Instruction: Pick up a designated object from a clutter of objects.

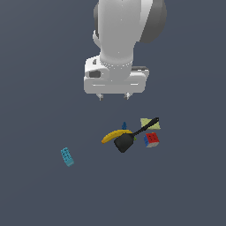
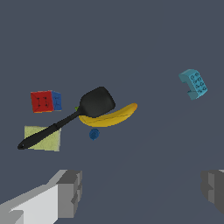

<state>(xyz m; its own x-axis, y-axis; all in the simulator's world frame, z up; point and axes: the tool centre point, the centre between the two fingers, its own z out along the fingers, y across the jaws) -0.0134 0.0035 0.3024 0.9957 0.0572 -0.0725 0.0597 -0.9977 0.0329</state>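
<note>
The cyan-blue studded brick (image 1: 67, 156) lies alone on the dark floor, toward the exterior view's left of the heap; it also shows in the wrist view (image 2: 194, 84). The heap holds a yellow banana (image 1: 115, 135), a black spatula (image 1: 132, 135), a multicoloured cube (image 1: 151, 139), a pale green pad (image 1: 149, 123) and a tiny blue piece (image 1: 124, 126). My gripper (image 1: 114, 96) hangs high above the floor, over the heap rather than the brick. It is open and empty; both fingers (image 2: 70, 192) stand far apart in the wrist view.
In the wrist view the banana (image 2: 109, 116), spatula (image 2: 83, 111), cube (image 2: 45, 101), pad (image 2: 42, 138) and blue piece (image 2: 94, 134) lie together. The arm's white body (image 1: 121, 35) fills the exterior view's upper middle. Dark floor surrounds everything.
</note>
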